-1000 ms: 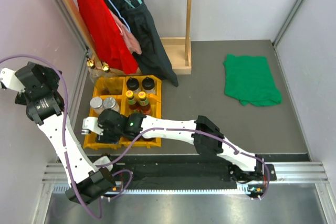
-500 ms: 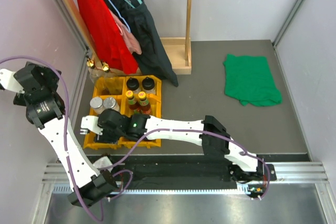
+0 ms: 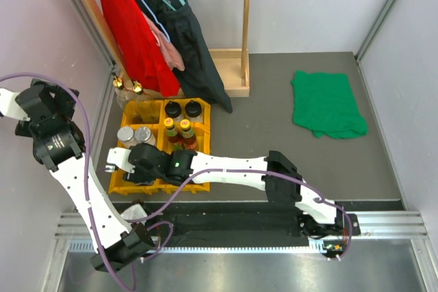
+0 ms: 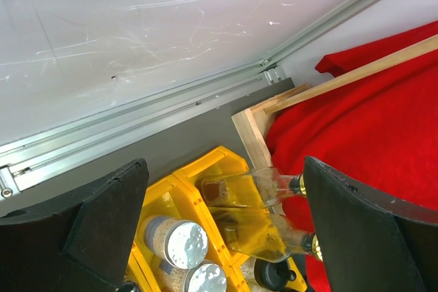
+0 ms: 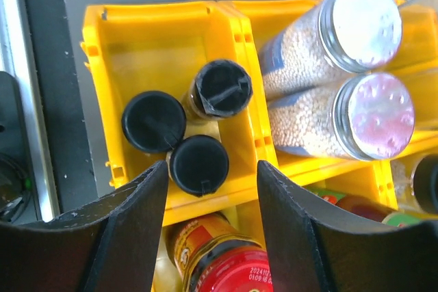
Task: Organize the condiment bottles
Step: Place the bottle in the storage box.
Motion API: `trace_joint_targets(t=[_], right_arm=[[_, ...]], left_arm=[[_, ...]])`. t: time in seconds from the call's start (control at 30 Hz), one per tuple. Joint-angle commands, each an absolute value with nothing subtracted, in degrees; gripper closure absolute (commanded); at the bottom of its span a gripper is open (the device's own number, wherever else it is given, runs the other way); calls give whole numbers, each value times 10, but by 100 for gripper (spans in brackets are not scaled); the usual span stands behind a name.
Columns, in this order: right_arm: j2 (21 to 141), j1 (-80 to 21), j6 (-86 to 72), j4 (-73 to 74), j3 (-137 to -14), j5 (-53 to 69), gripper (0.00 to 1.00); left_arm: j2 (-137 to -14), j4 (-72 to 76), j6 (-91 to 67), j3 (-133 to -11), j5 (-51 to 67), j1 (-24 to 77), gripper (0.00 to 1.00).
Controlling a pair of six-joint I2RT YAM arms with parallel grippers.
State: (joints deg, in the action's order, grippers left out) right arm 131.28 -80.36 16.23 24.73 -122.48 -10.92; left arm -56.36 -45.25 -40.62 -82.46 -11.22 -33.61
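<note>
The condiment bottles stand in a yellow compartment tray (image 3: 202, 117). In the right wrist view I see three black-capped jars (image 5: 198, 164) in one compartment, two silver-lidded canisters (image 5: 373, 115) beside them, and a red-lidded jar (image 5: 229, 264) below. My right gripper (image 5: 212, 170) is open and empty, hovering above the black-capped jars; in the top view it (image 3: 142, 163) sits over the tray's near left part. My left gripper (image 4: 224, 169) is open and empty, raised high at the far left (image 3: 41, 111). Below it lie two tall clear gold-topped bottles (image 4: 274, 237) and the canisters (image 4: 174, 243). Yellow-capped bottles (image 3: 176, 125) stand mid-tray.
A wooden clothes rack (image 3: 229, 73) with a red garment (image 3: 130, 29) and a black garment (image 3: 181, 32) stands just behind the tray. A green cloth (image 3: 327, 104) lies at the back right. Walls and an aluminium rail (image 4: 137, 117) close the left side.
The left gripper has risen slightly. The right arm's elbow has shifted a little right while its gripper stays over the tray's near left compartments.
</note>
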Motion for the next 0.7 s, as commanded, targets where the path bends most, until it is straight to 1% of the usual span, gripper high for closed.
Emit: trace_joint_targets(t=[0.0, 0.17, 0.27, 0.57, 0.67], right_arm=[[1258, -803, 140, 216, -1208, -141, 46], [1218, -774, 109, 200, -1159, -146, 45], [1187, -764, 101, 193, -1134, -155, 45], [1136, -713, 39, 227, -1111, -180, 41], [1084, -704, 21, 227, -1075, -200, 39]], left_arm=[[-551, -446, -403, -839, -97, -340, 1], [-548, -438, -397, -834, -80, -341, 1], [-546, -428, -380, -827, -50, -341, 1], [-528, -361, -339, -785, 105, -341, 1], [-525, -359, -338, -777, 131, -339, 1]])
